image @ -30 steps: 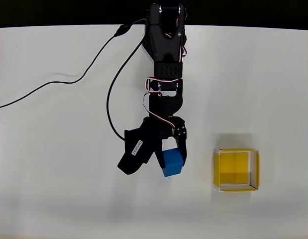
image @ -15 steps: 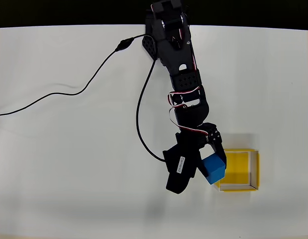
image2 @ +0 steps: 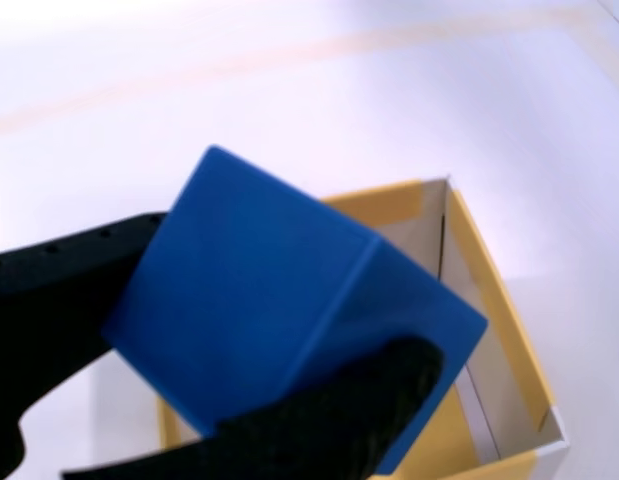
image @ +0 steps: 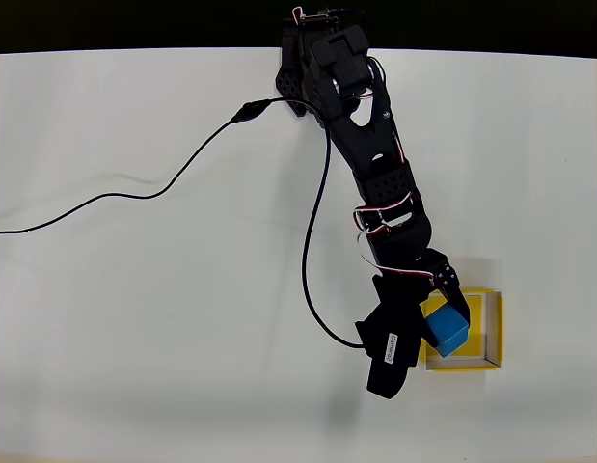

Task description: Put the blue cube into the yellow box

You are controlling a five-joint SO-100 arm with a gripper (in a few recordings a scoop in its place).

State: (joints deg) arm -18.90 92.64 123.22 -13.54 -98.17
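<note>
One blue cube (image: 447, 329) is clamped between the two black fingers of the gripper (image: 435, 323). In the overhead view it hangs over the left half of the one yellow box (image: 490, 328), above the box's left wall and inner floor, and whether it touches the box cannot be told. The cube has no long axis. Its faces are turned off square to the box: in the overhead view its edges run at a slant to the box's walls, and in the wrist view one corner (image2: 217, 152) points up and away from the camera, with a ridge edge running down toward the lower left.

In the wrist view the blue cube (image2: 279, 310) has one black finger (image2: 59, 290) pressed against its left face and the other finger (image2: 339, 420) under its lower right face, so the jaws stand narrow, closed onto the cube. Behind and below the cube lies the yellow box (image2: 489, 300), open-topped, with white inner walls and yellow rim.

The box sits on the white table (image: 134, 338) near its right edge, toward the lower right corner in the overhead view. The single black arm (image: 375, 174) reaches from the top edge of the table down to the box. One black cable (image: 124, 195) trails from the arm across the table to its left edge.
</note>
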